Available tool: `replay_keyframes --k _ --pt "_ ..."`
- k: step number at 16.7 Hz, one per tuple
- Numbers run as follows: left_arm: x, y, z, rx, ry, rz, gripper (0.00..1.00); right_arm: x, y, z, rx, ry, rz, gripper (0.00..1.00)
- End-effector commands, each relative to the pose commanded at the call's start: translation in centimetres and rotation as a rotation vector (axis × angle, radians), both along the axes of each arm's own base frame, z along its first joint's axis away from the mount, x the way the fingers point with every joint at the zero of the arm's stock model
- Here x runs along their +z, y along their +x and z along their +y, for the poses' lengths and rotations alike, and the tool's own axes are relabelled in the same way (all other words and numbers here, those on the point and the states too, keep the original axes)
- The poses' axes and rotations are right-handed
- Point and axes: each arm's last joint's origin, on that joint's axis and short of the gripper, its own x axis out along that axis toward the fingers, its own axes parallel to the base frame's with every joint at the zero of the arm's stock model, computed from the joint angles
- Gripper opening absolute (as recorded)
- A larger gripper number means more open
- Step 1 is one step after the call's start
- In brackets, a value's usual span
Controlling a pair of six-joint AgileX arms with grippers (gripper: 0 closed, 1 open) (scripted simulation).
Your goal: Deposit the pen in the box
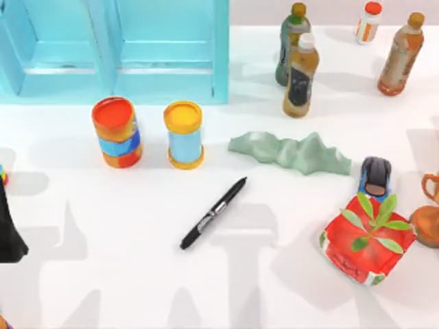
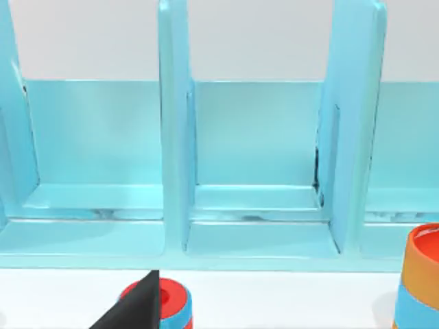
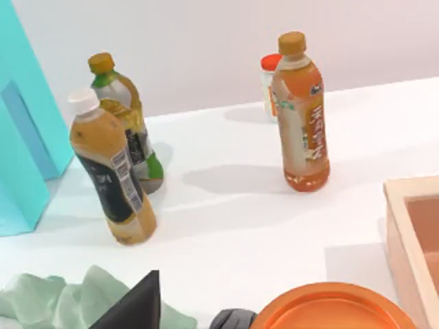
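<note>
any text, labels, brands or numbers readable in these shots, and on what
None can be read as words.
Orange bottle: red characters run down its label, too blurred to read.
White-capped bottle: dark label with a barcode-like patch, print too small.
Green-labelled bottle: label unreadable.
Pen: grey-white band, any print too small.
Small white bottle: label marks too small.
Two cans: plain colour bands, no text.

The pen (image 1: pixel 214 213) is slim and black with a grey-white label band around its middle. It lies flat on the white table (image 1: pixel 103 274) near the centre, slanted, one end toward the far right, the other toward the near left, touching nothing
</note>
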Motion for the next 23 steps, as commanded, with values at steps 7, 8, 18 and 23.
replay_keyframes --k 7,8,18,23 --pt "0.0 0.0 0.0 0.0 0.0 0.0 1.0 7.6 7.1 4.9 0.048 0.263 0.446 1.0" --pt "0.0 0.0 0.0 0.0 0.0 0.0 1.0 8.3 8.6 6.1 0.041 0.293 0.519 1.0" --pt "0.0 0.0 0.0 0.0 0.0 0.0 1.0 4.2 20.6 23.4 -0.233 0.377 1.146 1.0" --pt "0.0 0.0 0.0 0.0 0.0 0.0 1.0 -1.1 21.7 29.5 -0.393 0.328 1.289 1.0"
